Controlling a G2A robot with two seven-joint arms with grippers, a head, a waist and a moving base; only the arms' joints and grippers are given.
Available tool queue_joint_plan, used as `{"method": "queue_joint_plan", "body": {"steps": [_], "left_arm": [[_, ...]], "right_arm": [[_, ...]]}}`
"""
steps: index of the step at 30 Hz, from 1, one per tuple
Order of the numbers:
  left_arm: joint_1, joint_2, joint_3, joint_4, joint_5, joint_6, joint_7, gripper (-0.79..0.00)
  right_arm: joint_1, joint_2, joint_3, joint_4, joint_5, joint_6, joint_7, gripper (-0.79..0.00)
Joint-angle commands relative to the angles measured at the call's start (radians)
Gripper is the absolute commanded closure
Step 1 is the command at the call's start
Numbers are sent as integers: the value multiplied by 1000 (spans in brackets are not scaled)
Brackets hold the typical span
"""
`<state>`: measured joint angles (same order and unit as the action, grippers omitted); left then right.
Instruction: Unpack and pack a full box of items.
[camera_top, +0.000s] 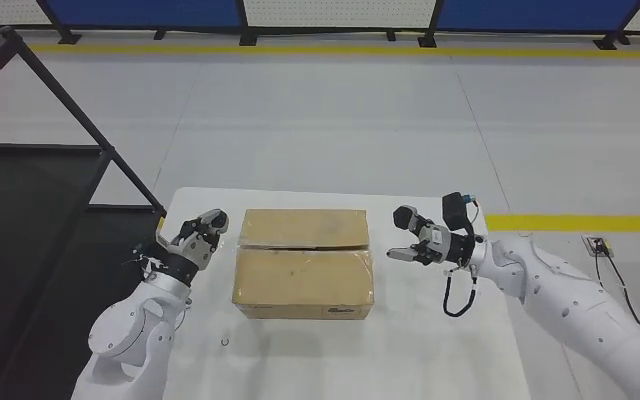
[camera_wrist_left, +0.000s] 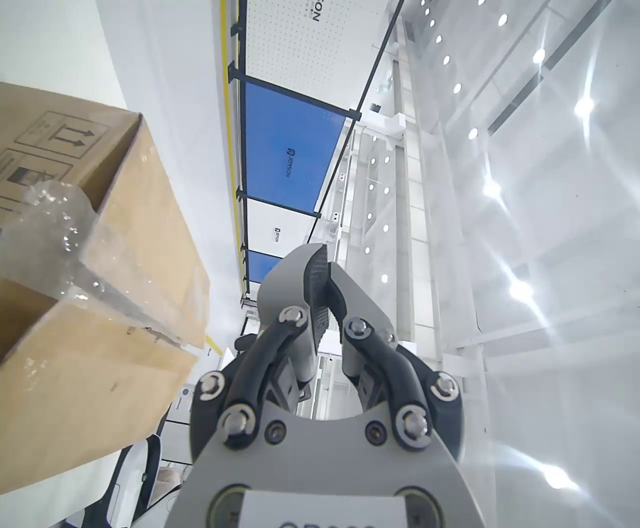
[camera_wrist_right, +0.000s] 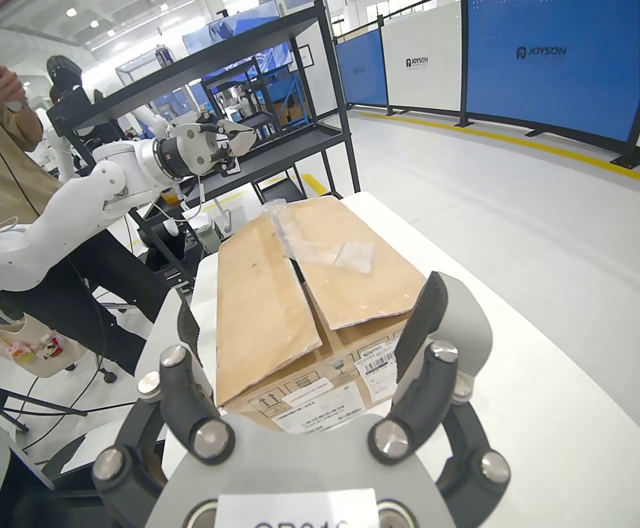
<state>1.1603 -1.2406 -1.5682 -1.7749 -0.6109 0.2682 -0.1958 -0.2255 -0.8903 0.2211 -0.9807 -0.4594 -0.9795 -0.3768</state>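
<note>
Starting at the left edge of the white tabletop (camera_top: 420, 350): the white left arm (camera_top: 135, 322) comes up bent at the elbow, its wrist angled toward the far edge. The left gripper (camera_top: 208, 230) sits just beside the far-left corner of the brown cardboard box (camera_top: 303, 265), with a sliver of gap between them. It points up and away, and its jaws are pressed together, the ribbed black pads meeting at the tips with nothing between them.

Now the middle. The box is long and low, resting on the tabletop nearer the far edge than the near one. Both top flaps lie down and meet in a seam that runs lengthwise. The flap edges look raw and a touch lifted at the right end. Crinkled clear plastic tape (camera_wrist_right: 325, 250) clings loosely across the seam, glossy against the matte board. White printed labels (camera_wrist_right: 320, 395) sit on the right end panel.

On to the right: the white right arm (camera_top: 560, 295) stretches in from the right edge, forearm roughly level, wrist aimed straight at the box's right end. The right gripper (camera_top: 398, 236) hangs just off that end, not touching. Its jaws are spread wide and hold nothing: grey metal fingers with dark rubbery pads.
</note>
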Motion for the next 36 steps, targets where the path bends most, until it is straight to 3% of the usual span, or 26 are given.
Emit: {"method": "queue_joint_plan", "body": {"steps": [1, 5, 10, 12, 20, 27, 28, 29, 30, 32, 33, 34, 36], "left_arm": [[4, 0, 3, -1, -2, -2, -3, 0], [7, -1, 19, -5, 10, -11, -15, 0], [11, -1, 41, 5, 29, -26, -33, 0], [16, -1, 47, 10, 32, -33, -37, 0], [21, -1, 52, 16, 34, -40, -42, 0], [32, -2, 56, 9, 38, -52, -40, 0], [36, -2, 57, 6, 39, -55, -39, 0], [38, -2, 57, 4, 39, -57, -38, 0], [40, -2, 57, 3, 38, -59, -39, 0], [45, -2, 56, 1, 37, -65, -37, 0], [47, -2, 54, 1, 36, -67, -37, 0], [49, -2, 53, 0, 34, -69, -37, 0], [51, -2, 50, -1, 34, -70, -35, 0]], "right_arm": [[0, -12, 11, -35, 3, 37, 54, -785], [18, -48, 20, -74, -21, 97, 150, -785], [44, -125, 19, -86, -132, 375, 272, -785], [51, -144, 11, -86, -166, 392, 308, -785], [51, -144, 11, -86, -166, 392, 308, -785], [25, -167, 52, -125, -225, 515, 339, -785], [25, -173, 55, -124, -243, 538, 348, -748], [23, -178, 58, -125, -253, 554, 359, -483], [22, -182, 61, -124, -255, 559, 368, -326], [22, -195, 71, -113, -257, 561, 395, -286], [22, -200, 74, -105, -256, 557, 408, -166], [22, -206, 79, -98, -254, 553, 418, -102], [22, -217, 86, -81, -253, 543, 436, -28]]}}
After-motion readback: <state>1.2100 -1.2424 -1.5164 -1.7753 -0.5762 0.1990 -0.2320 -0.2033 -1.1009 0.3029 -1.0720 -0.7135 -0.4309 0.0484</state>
